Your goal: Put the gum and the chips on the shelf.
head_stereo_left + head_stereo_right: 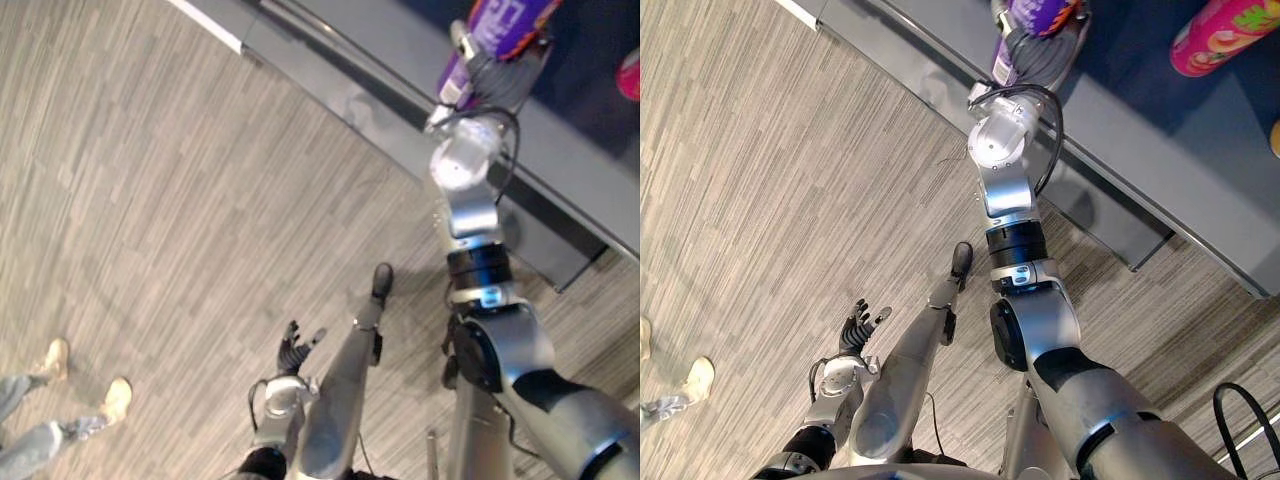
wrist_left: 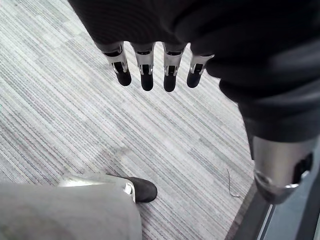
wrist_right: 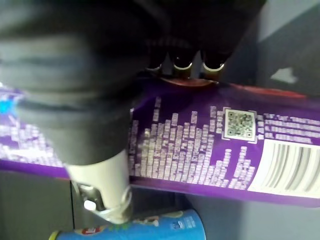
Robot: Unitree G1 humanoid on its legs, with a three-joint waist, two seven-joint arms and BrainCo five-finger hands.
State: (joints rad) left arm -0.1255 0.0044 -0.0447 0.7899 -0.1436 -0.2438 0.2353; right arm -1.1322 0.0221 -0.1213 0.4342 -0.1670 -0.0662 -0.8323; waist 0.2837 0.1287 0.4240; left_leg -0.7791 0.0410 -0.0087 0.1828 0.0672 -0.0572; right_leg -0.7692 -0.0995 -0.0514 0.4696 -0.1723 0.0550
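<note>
A purple chips can (image 1: 505,25) is held up at the dark shelf (image 1: 1160,170), lying sideways in the right wrist view (image 3: 200,145). My right hand (image 1: 495,75) is shut on it, with the fingers (image 3: 182,62) curled over the can's far side and the thumb across its near side. The right arm reaches up and away from me to the shelf. Low at my side, my left hand (image 1: 293,350) hangs over the striped grey floor. Its fingers (image 2: 146,70) are straight and hold nothing.
A pink can (image 1: 1225,30) lies on the shelf to the right of the purple one. A blue can (image 3: 150,230) shows just beside the held can. A person's shoes (image 1: 60,360) stand on the floor at the far left.
</note>
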